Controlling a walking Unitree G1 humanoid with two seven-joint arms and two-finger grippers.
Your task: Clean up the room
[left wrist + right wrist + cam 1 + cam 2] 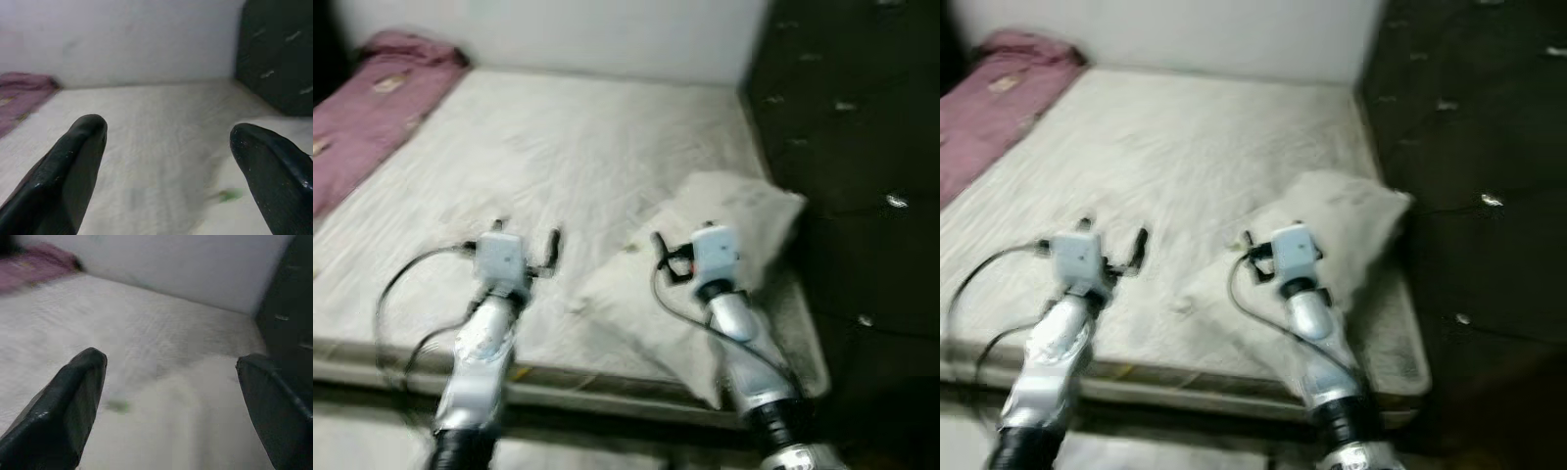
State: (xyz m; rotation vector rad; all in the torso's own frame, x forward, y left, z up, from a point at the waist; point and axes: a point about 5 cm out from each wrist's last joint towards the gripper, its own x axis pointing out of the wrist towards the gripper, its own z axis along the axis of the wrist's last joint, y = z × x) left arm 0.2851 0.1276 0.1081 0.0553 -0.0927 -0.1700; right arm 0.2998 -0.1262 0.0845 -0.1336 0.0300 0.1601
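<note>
A white pillow (724, 245) lies on the mattress (558, 157) at 4 o'clock, long axis toward 1. The right gripper (171, 396) hovers over it, nearer; left gripper (166, 161) alongside, both spread empty.

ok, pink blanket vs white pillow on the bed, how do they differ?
The pink blanket is bunched along the mattress's far left edge; the white pillow lies at the near right, beside the dark headboard. The blanket is far from both grippers; the right gripper hovers over the pillow. Both lie loose on the mattress.
</note>
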